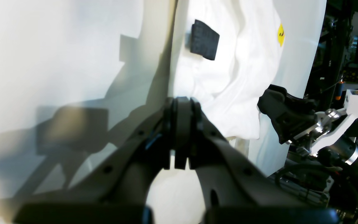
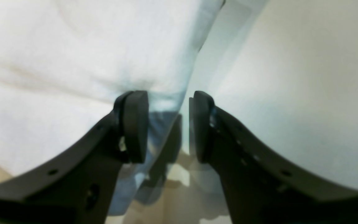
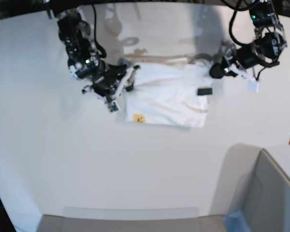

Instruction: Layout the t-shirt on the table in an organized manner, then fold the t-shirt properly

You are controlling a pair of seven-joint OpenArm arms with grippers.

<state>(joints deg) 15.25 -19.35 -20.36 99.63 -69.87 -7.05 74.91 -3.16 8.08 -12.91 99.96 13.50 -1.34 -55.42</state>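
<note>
The right gripper, a pair of black padded fingers, stands part open and holds nothing: its wrist view shows one pad over the side edge of the white cloth t-shirt and the other over the bare white smooth tabletop, so the edge runs up through the gap. Whether the pads touch the surface cannot be told. For a good grasp here, I judge the fingers should come down straddling that edge and close on all the layers near it, not on the top one alone, then lift only a little so the fold does not drag. Across the shirt from it, the left gripper has its black pads pressed together; cloth lies just ahead of the tips, but I cannot tell whether any is pinched between them. Beyond those tips sit a small black tag and, farther off, a yellow printed patch. In the base view the shirt lies as a roughly rectangular, partly folded shape between the two grippers, wrinkled across the middle, with a folded band along its far edge. Both sides should move evenly, or the wrinkles will likely be folded in. The grey box with a blue corner stands well apart.
</note>
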